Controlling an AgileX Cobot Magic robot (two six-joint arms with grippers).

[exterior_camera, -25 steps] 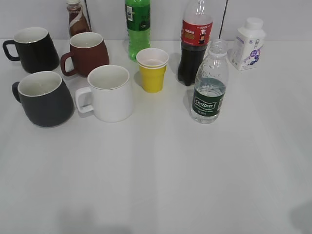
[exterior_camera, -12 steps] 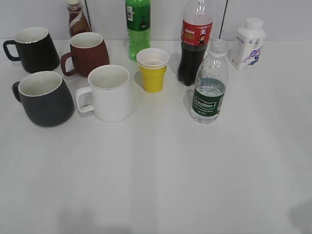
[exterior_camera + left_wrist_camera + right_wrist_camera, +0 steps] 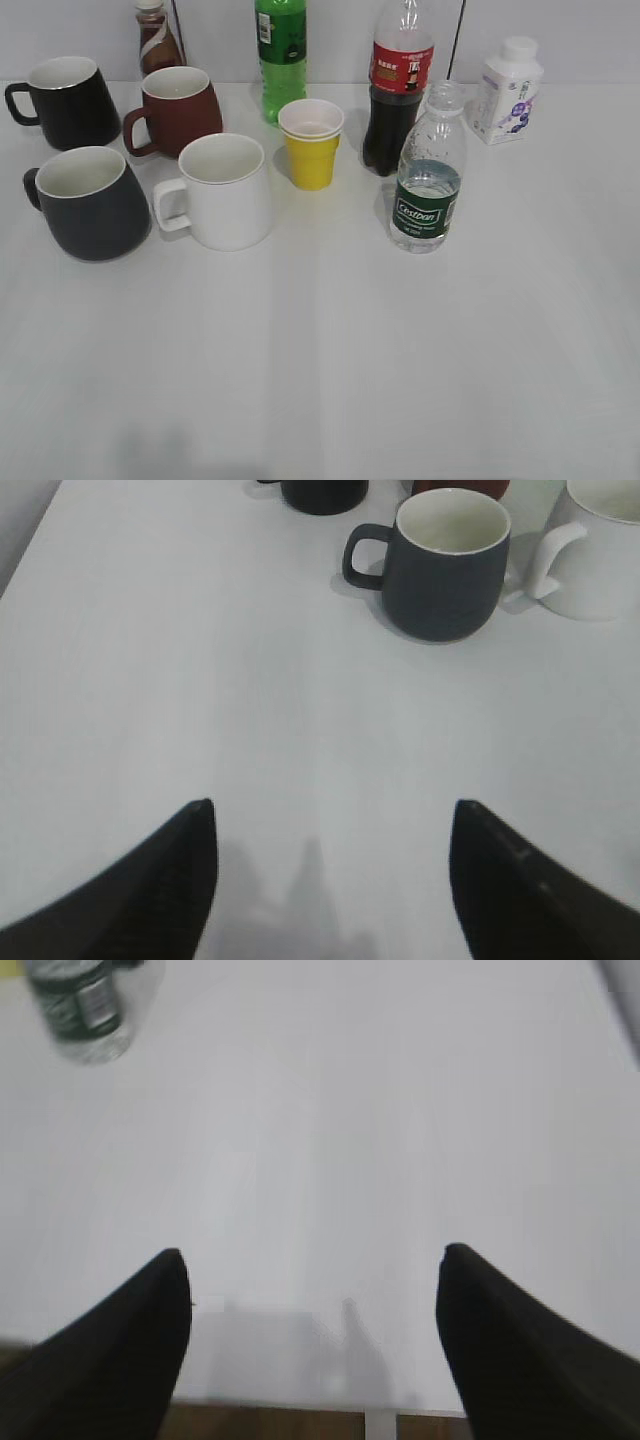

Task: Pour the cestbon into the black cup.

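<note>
- The cestbon (image 3: 428, 170) stands upright and uncapped toward the far right of the table (image 3: 330, 360), just in front of the cola bottle (image 3: 398, 85).
- The black cup (image 3: 88, 203) sits near the left edge, beside a dark red mug (image 3: 225, 190).
- The left gripper (image 3: 330, 880) and right gripper (image 3: 312, 1340) both hover wide open over bare tabletop, holding nothing.
- Risk: squeezing the thin, open bottle could spurt water, and the neighbouring mugs invite a pour into the wrong cup.
</note>
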